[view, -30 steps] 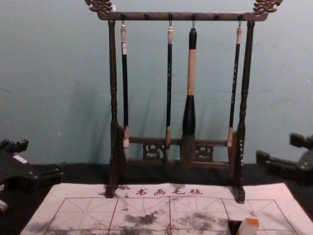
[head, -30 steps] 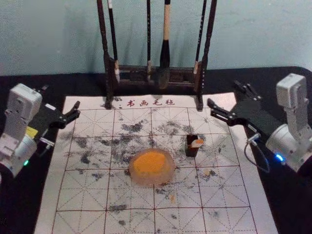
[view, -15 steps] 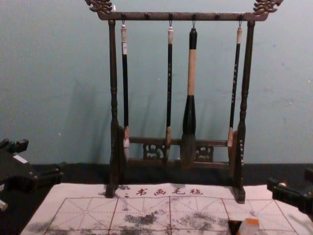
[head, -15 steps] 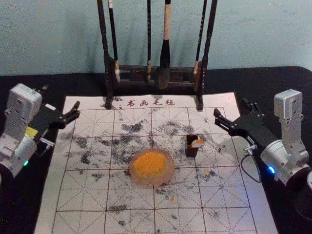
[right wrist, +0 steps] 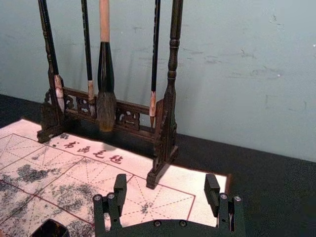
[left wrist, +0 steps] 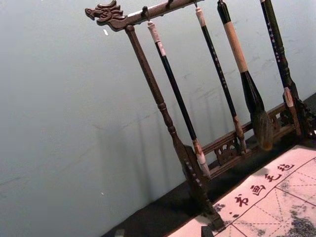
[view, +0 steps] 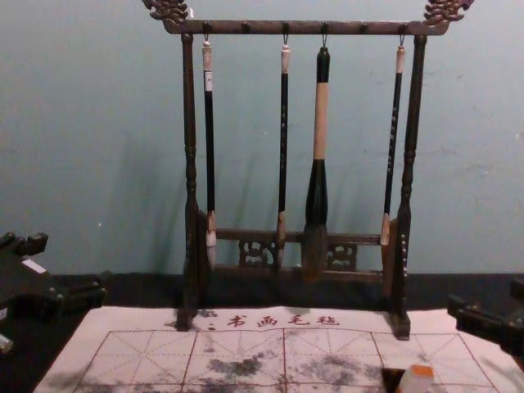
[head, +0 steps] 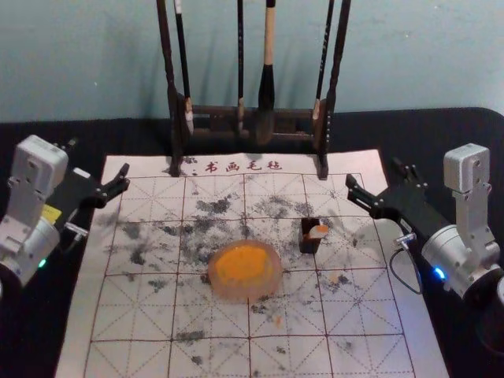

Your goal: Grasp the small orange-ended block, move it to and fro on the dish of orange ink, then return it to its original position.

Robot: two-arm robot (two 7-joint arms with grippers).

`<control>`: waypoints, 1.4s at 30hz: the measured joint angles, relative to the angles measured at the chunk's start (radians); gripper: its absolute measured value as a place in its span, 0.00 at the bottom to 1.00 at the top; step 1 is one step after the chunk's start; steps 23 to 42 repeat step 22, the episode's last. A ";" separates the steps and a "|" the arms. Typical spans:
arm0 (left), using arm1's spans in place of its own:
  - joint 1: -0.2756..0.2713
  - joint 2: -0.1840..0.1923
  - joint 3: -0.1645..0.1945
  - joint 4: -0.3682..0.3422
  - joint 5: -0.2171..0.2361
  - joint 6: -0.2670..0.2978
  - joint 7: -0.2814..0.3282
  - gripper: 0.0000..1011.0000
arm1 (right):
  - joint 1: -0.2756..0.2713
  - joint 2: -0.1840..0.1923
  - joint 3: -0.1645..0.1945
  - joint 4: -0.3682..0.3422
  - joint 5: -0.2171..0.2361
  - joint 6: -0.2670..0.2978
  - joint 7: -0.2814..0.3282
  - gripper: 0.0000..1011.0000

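The small pale block with an orange end (head: 318, 231) leans at a tilt in a small dark box (head: 309, 246) on the mat, right of the round dish (head: 272, 288) of orange ink (head: 241, 263). In the chest view the block (view: 416, 379) shows its orange top at the lower right. Beyond the block to the right, my right gripper (head: 373, 174) is open over the mat's far right edge; its fingers are wide apart with nothing between them in the right wrist view (right wrist: 166, 184). My left gripper (head: 98, 160) is parked open at the mat's left edge.
A dark wooden rack (head: 252, 118) with several hanging brushes stands at the mat's far edge, before the wall. The gridded white mat (head: 362, 315), spotted with dark ink, lies on a black tablecloth (head: 441, 134).
Compared with a second ago, my right gripper has moved a little to the right and nearer the robot, and it looks lower in the chest view. The left arm, block and dish have stayed put.
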 joint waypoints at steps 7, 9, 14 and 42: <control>0.000 0.000 0.000 0.000 0.000 0.000 0.000 0.99 | 0.000 0.001 -0.001 -0.001 0.000 -0.001 0.000 0.99; 0.000 0.000 0.000 0.000 0.000 0.000 0.000 0.99 | 0.000 0.001 -0.001 -0.001 0.000 -0.001 0.000 0.99; 0.000 0.000 0.000 0.000 0.000 0.000 0.000 0.99 | 0.000 0.001 -0.001 -0.002 0.000 -0.001 0.001 0.99; 0.000 0.000 0.000 0.000 0.000 0.000 0.000 0.99 | 0.000 0.002 -0.001 -0.003 0.001 -0.002 0.001 0.99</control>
